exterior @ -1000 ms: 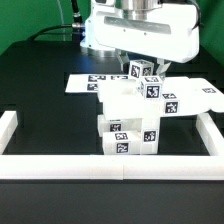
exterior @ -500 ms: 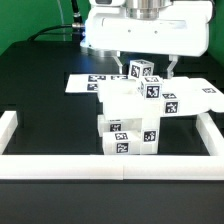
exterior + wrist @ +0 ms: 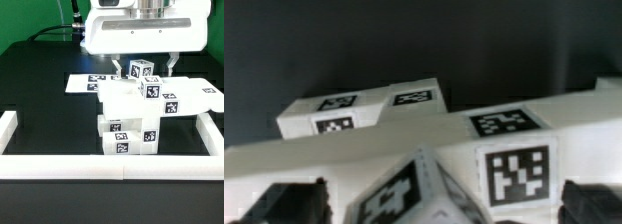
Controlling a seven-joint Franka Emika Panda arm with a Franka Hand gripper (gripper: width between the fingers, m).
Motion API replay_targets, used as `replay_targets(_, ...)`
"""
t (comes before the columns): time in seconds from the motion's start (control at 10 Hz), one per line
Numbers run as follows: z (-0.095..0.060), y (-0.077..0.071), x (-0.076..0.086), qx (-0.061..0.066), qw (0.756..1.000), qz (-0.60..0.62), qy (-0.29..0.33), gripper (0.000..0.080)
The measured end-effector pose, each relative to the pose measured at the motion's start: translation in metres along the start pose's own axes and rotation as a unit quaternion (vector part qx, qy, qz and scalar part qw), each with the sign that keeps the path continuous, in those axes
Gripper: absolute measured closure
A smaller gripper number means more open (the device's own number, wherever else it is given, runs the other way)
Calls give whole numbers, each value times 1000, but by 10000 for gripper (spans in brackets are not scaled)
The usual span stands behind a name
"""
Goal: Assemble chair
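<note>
Black matte tabletop (image 3: pixel 40 90), ringed by long white border rails (image 3: pixel 60 166). White blocky plastic chair assembly with square tags (image 3: pixel 135 115) stands mid-table beside flat white marker board (image 3: pixel 85 82). Two-finger gripper (image 3: pixel 146 64) hovers just above, fingers spread around the top post, gripping nothing.

No readable text (only square tags (image 3: pixel 154 92)).

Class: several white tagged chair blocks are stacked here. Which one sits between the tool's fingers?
The small top post, the highest block, standing on the seat slab directly beneath the tool; the other blocks sit lower.
</note>
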State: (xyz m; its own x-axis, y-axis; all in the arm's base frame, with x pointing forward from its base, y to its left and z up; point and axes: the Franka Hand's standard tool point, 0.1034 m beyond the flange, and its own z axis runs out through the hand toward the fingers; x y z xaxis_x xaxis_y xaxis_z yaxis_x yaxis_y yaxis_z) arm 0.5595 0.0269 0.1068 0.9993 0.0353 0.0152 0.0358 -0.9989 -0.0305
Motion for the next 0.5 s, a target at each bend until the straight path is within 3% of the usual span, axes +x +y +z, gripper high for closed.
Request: replay_targets(0.5, -1, 4, 2, -14, 982, -187, -2, 151)
